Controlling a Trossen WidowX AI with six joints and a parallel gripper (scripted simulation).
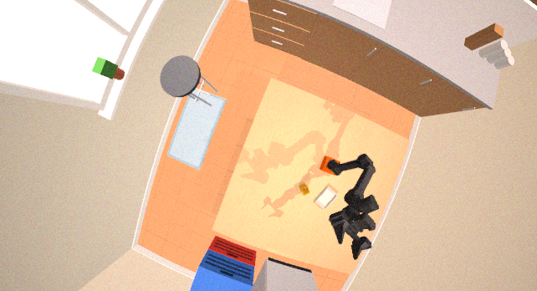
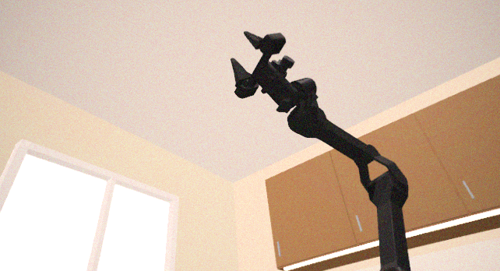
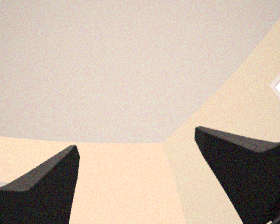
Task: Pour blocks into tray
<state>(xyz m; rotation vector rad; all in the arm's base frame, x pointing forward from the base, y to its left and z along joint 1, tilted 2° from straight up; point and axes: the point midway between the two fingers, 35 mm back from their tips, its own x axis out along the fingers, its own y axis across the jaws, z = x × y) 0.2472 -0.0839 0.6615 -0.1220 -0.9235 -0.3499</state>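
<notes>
Currently, end effector (image 1: 348, 252) (image 2: 238, 45) (image 3: 138, 143) wide open.

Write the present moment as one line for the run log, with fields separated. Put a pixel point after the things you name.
end effector (image 1: 347, 252) (image 2: 238, 45) (image 3: 138, 143): open, raised, holding nothing | cup (image 1: 303, 187): on table, blocks inside | tray (image 1: 325, 197): nearby, no blocks seen | pour: not done

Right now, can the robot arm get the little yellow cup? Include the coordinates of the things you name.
Probably not yet: nothing seems to block the cup (image 1: 304, 190), but the open gripper (image 1: 346, 235) (image 2: 244, 61) (image 3: 138, 143) points up, away from it.
</notes>
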